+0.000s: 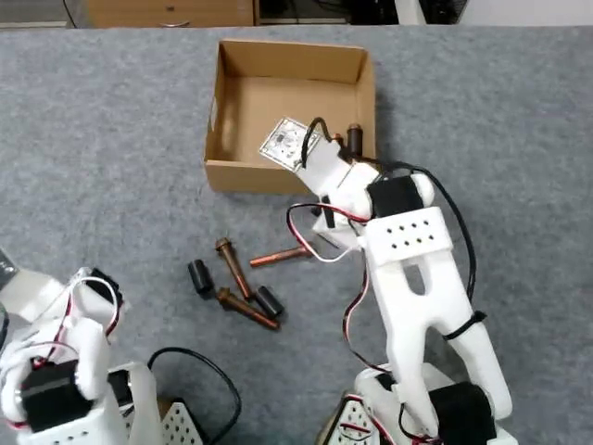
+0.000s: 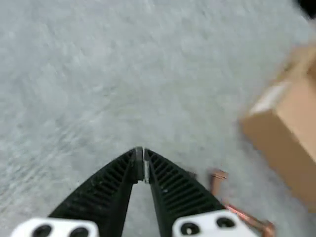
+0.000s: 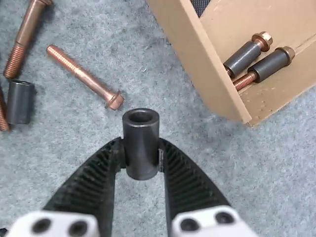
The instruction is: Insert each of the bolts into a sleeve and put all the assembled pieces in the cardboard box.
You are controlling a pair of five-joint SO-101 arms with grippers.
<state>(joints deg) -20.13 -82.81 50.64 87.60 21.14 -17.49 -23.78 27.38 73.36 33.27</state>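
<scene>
The right hand (image 3: 141, 150) clamps a dark cylindrical metal sleeve (image 3: 141, 129) upright, beside the brown cardboard box (image 3: 197, 64)'s near corner; the left hand (image 2: 139, 163) hangs pinched together, empty. Assembly step: a loose copper-coloured bolt (image 3: 85, 77) on the grey desk (image 1: 111, 139) probably needs threading into this sleeve next.

Figure: I see bright, even light from overhead in the high view. On the grey table (image 1: 111, 139), shadows are soft and short. They lie faint beneath the right arm (image 1: 408, 236) and inside the cardboard box (image 1: 250, 178). In the right wrist view, the copper bolt (image 3: 81, 74) and dark sleeve (image 3: 141, 143) carry a mild sheen.
</scene>
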